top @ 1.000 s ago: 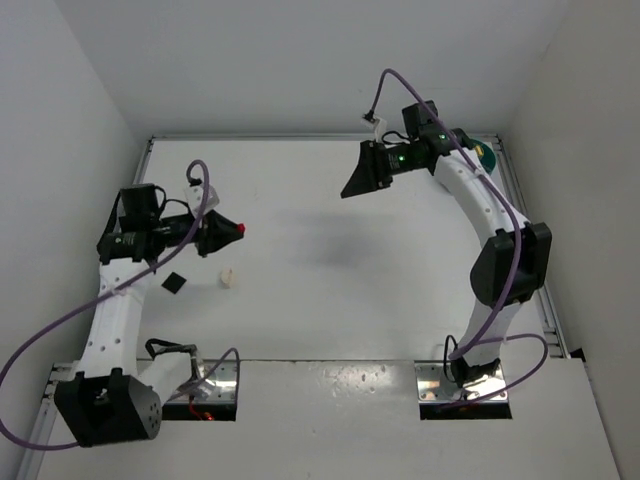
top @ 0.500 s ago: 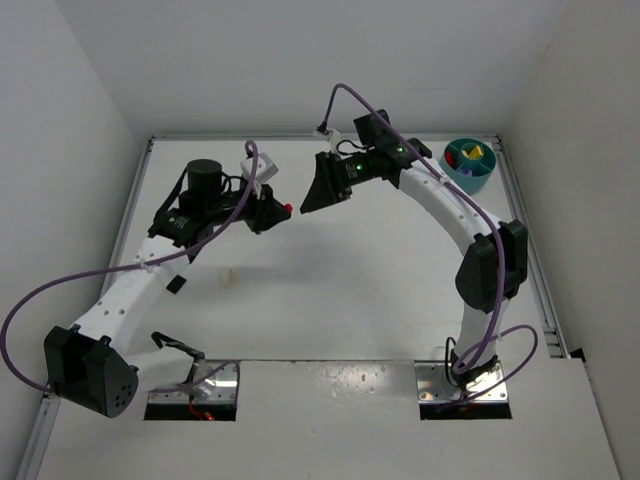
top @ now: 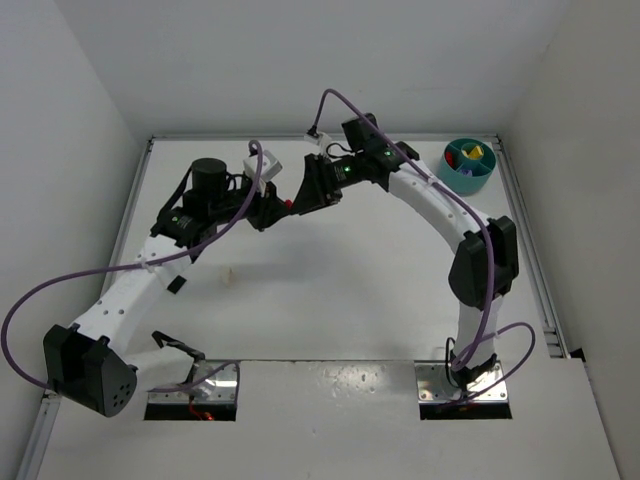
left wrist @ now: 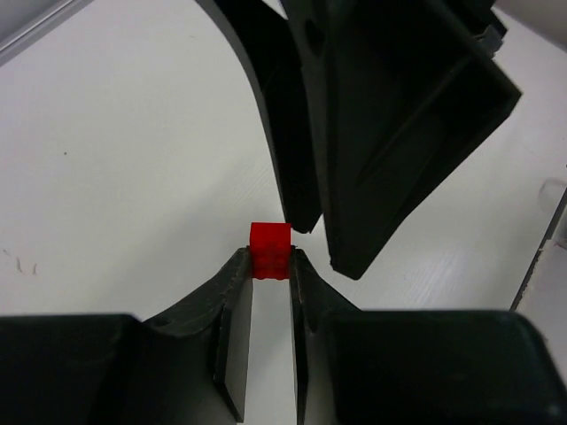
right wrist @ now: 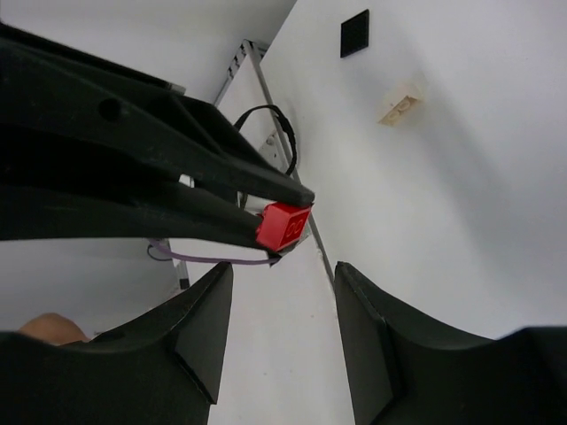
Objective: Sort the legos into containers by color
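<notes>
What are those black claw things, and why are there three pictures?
They are two robot arms with pinching claws called grippers. One picture looks down from above the whole table; the other two come from little cameras on each wrist. The left gripper is pinching a tiny red brick. The right gripper is open, facing that brick, holding nothing. On the table lie a cream brick and a small black square. In the far right corner sits a teal dish with coloured bricks inside.
</notes>
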